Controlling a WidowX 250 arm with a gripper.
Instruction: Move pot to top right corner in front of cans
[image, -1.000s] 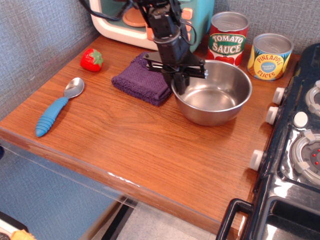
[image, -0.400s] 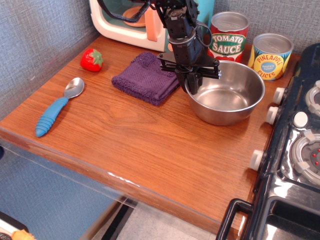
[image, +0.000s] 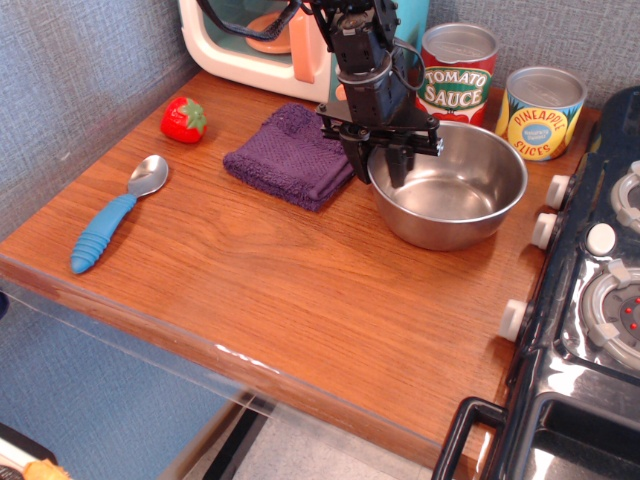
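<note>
The shiny steel pot (image: 460, 200) stands on the wooden counter (image: 300, 290) at the back right, just in front of the two cans. The red Tomato Sauce can (image: 456, 80) and the yellow-blue Pineapple Slices can (image: 540, 112) stand against the back wall. My gripper (image: 377, 168) points down at the pot's left rim. Its fingers are spread, one outside the rim and one inside the bowl. It is open and straddles the rim without clamping it.
A purple cloth (image: 292, 158) lies just left of the pot. A toy strawberry (image: 184, 119) and a blue-handled spoon (image: 115, 215) lie at the left. A toy microwave (image: 250, 45) stands at the back. A black stove (image: 600, 280) with knobs borders the right edge.
The gripper carried the pot to the right, towards the cans. Since 0.4 s ago its fingers have spread apart on the rim and the pot has stayed put.
</note>
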